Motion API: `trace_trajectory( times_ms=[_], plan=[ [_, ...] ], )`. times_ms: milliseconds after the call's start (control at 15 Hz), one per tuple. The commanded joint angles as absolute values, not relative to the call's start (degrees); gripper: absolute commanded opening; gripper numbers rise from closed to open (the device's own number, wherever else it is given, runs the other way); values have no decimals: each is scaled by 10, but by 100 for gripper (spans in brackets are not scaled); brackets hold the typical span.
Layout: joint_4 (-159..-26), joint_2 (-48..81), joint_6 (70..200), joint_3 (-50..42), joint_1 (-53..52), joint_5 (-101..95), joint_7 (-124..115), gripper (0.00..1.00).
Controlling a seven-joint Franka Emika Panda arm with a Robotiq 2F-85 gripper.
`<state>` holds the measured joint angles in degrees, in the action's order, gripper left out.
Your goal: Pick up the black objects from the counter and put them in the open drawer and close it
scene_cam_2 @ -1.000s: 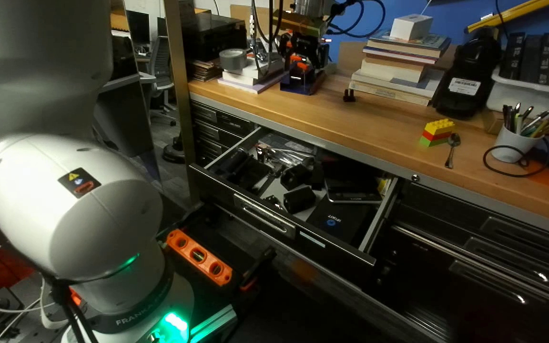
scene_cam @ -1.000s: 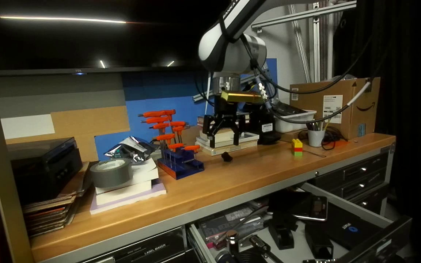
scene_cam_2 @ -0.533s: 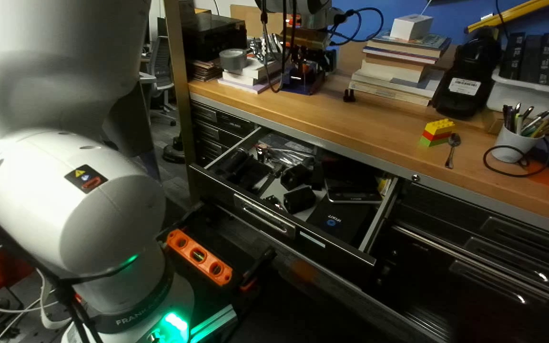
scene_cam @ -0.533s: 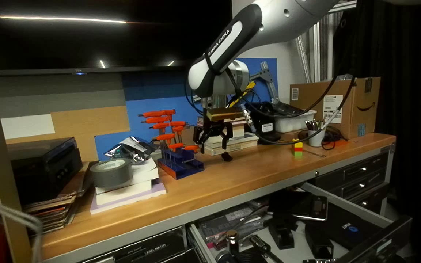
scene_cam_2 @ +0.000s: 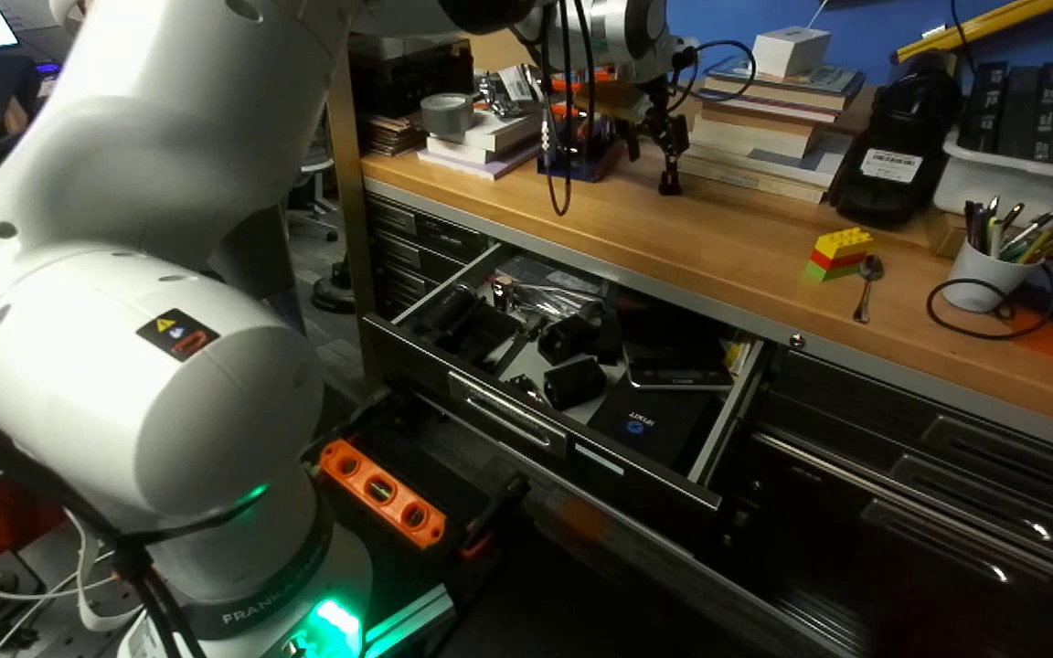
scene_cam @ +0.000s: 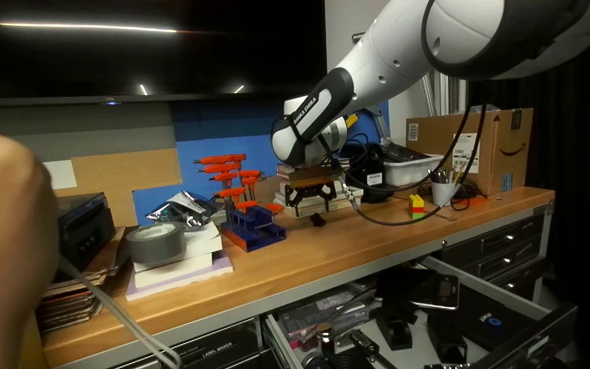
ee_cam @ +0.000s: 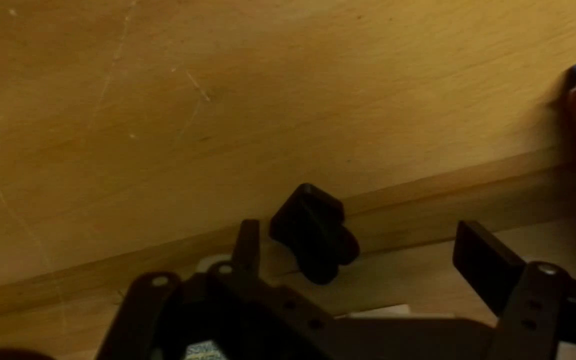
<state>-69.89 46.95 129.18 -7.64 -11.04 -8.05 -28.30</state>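
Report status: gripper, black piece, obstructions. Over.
Gripper open, nothing held. Black piece on counter, between the jaws in wrist view. Blue tool stand, book stack nearby; may crowd.

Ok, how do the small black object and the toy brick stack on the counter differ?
The small black object is irregular and lobed; the toy brick stack is boxy and studded. The small black object is plain black, the toy brick stack yellow, red and green. Both rest on the counter.
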Motion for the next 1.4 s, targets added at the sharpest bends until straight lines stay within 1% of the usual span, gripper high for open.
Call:
trace_trajectory(
  times_ms=[0, 333, 933, 1000, 1067, 1133, 1200, 1333],
  plan=[
    [-608, 534, 1267, -121, -128, -94, -387, 100],
    [-542, 586, 1227, -132, -123, -93, -465, 100],
    [-436, 634, 1084, -111, -104, -80, -546, 100],
    [-429, 638, 1078, -110, -103, -81, -551, 90],
    [-422, 642, 1075, -108, -101, -80, -551, 74],
    [-416, 645, 1077, -106, -100, -79, -553, 68],
    [-410, 648, 1076, -104, -99, -79, -554, 58],
    [-403, 654, 1082, -109, -102, -70, -554, 42]
  ],
)
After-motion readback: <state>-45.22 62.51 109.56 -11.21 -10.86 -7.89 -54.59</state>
